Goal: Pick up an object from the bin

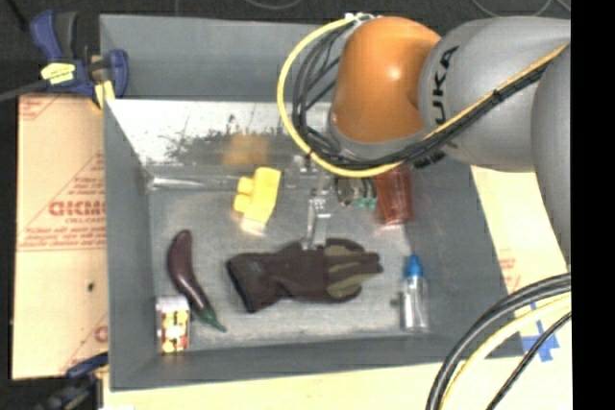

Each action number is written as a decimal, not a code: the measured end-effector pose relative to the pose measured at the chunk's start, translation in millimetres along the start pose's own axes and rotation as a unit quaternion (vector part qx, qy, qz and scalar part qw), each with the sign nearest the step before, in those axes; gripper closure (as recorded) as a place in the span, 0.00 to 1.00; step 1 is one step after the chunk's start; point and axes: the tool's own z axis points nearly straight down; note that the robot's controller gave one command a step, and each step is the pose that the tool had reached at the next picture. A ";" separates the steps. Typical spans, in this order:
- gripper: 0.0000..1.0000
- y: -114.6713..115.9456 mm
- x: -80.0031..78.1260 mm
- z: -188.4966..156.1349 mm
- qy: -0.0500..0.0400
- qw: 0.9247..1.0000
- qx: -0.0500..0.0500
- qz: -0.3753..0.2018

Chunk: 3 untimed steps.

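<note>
Your pincer (315, 230) hangs just at the glove's (303, 276) far edge, about at its middle, under the orange wrist cover. Whether it is apart or together you cannot tell from this view, so check that before you commit.

The glove is the nearest thing and the likely pick. It lies flat and dark across the middle of the bin (125, 235). A yellow block (257, 197) sits beyond the glove to its left, and a red-brown thing (393, 197) beyond it to its right, partly under the arm. A purple aubergine (185, 272) lies left of the glove, with a small box (172, 324) near its tip. A clear bottle (412, 295) with a blue cap lies right of the glove.

To do this well, set the pincer apart and bring it down over a fold or the thick cuff, not the flat cloth. Soft fabric will likely slip from a shallow pinch, so press low, close firmly, then lift straight. Keep clear of the block.
</note>
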 end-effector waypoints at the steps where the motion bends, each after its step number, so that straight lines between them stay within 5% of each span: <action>1: 0.00 -0.2 -1.3 -5.0 -0.004 1.000 0.000 0.000; 2: 0.00 -6.5 12.7 25.5 -0.006 0.999 0.000 -0.037; 3: 0.00 -1.6 18.9 66.6 -0.005 0.989 0.001 -0.146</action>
